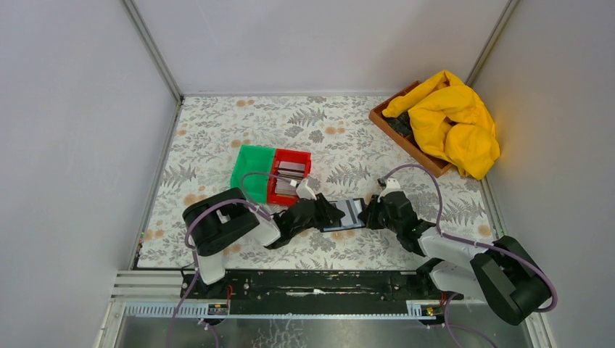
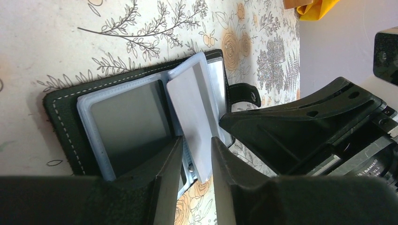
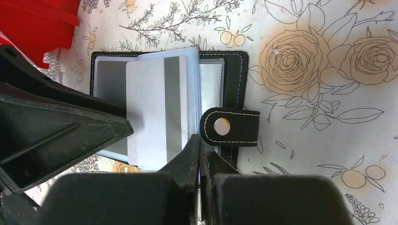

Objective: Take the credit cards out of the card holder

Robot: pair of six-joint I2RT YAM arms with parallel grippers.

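Near the card holder (image 1: 347, 214), red bin (image 1: 294, 153) beside green bin (image 1: 254, 170).

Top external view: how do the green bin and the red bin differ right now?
The green bin stands to the left in this view, the red bin to its right. The green bin looks empty, while the red bin holds flat grey cards. A purple cable crosses the green bin's near part; the red bin's near right corner is hidden behind the arm. Both are small open plastic bins, side by side and touching.
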